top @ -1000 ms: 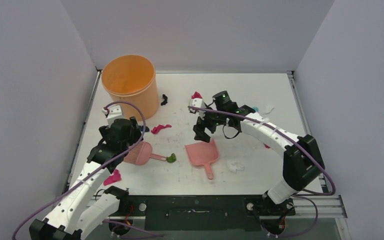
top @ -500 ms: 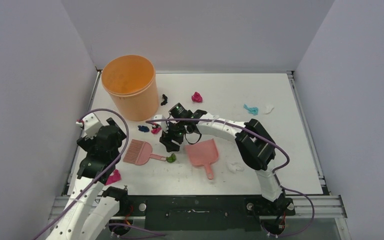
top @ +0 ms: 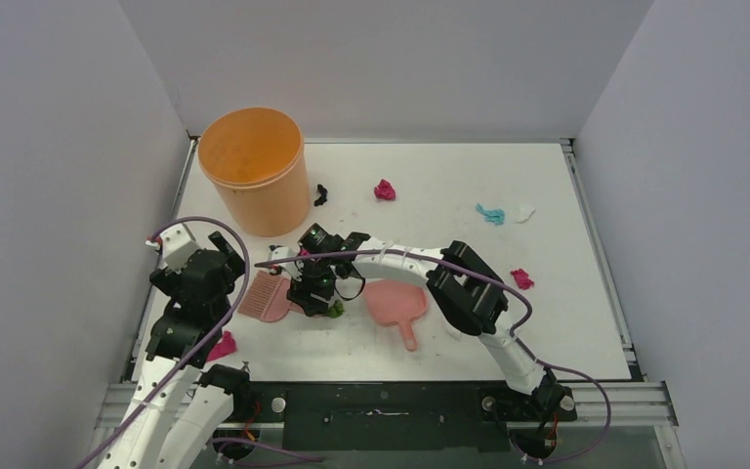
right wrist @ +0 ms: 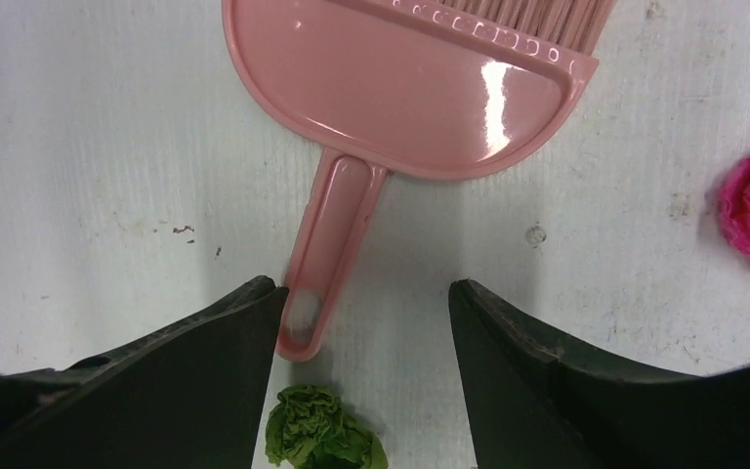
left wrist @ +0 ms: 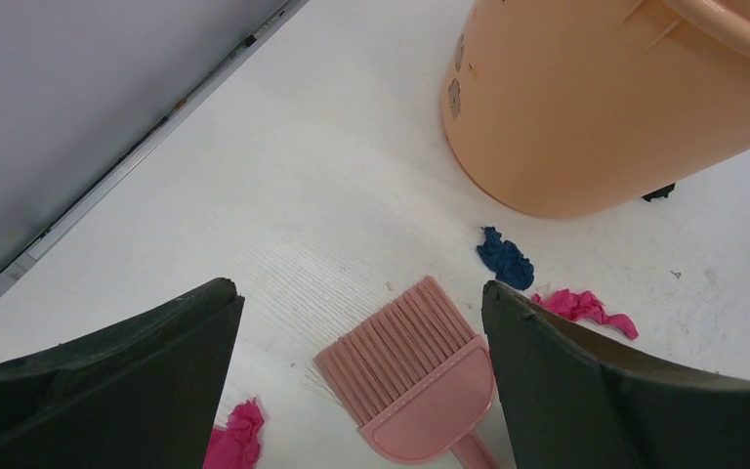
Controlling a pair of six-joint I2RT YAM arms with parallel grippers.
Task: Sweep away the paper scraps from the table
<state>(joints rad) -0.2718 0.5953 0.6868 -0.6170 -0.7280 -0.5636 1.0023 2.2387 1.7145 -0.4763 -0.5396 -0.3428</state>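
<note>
Several paper scraps lie on the white table (top: 566, 322): black (top: 320, 193), magenta (top: 384, 190), teal (top: 490, 214), white (top: 524, 211), magenta (top: 520, 278), magenta (top: 221, 346) and green (top: 334, 311). My right gripper (top: 314, 293) is open, low over the handle end of the pink hand brush (top: 266, 296). In the right wrist view the gripper (right wrist: 365, 287) is open, the brush handle (right wrist: 327, 254) lies by its left finger, and the green scrap (right wrist: 322, 430) lies just below. My left gripper (left wrist: 359, 290) is open and empty above the brush bristles (left wrist: 400, 342), with dark blue (left wrist: 505, 258) and magenta (left wrist: 583, 307) scraps near.
The tall orange bucket (top: 254, 166) stands at the back left, close to the brush. The pink dustpan (top: 395, 303) lies right of my right gripper, under the right arm. Grey walls and a metal frame (top: 586, 215) bound the table.
My right arm has swung left from the table's middle to the brush handle. My left gripper has pulled back from over the brush toward the left edge. The brush has stayed put.
</note>
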